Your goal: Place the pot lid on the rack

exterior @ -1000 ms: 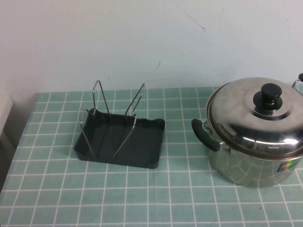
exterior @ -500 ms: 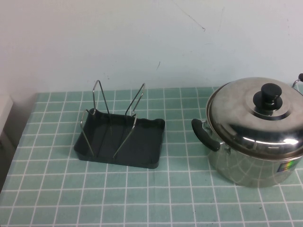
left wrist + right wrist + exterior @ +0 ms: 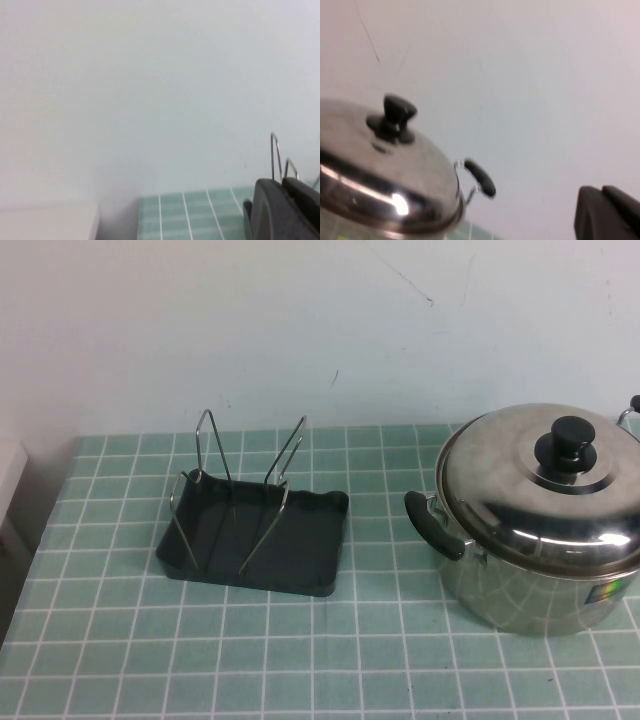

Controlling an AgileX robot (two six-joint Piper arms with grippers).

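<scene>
Setting: looked like a staged kitchen test bench.
Evidence: green tiled cloth [image 3: 330, 660], bare white wall [image 3: 300, 330], steel pot [image 3: 530, 580].

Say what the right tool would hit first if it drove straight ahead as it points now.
Likely nothing but the back wall. The right tool aims past the pot lid, which sits off to one side. The left tool is by the rack.

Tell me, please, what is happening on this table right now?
Nothing is being handled at this moment. The pot lid sits closed on the steel pot at the right of the green tiled table. The rack stands apart to the pot's left, with nothing in its wire loops. The left gripper and the right gripper each show only at the corner of their own wrist view, and neither touches anything.
</scene>
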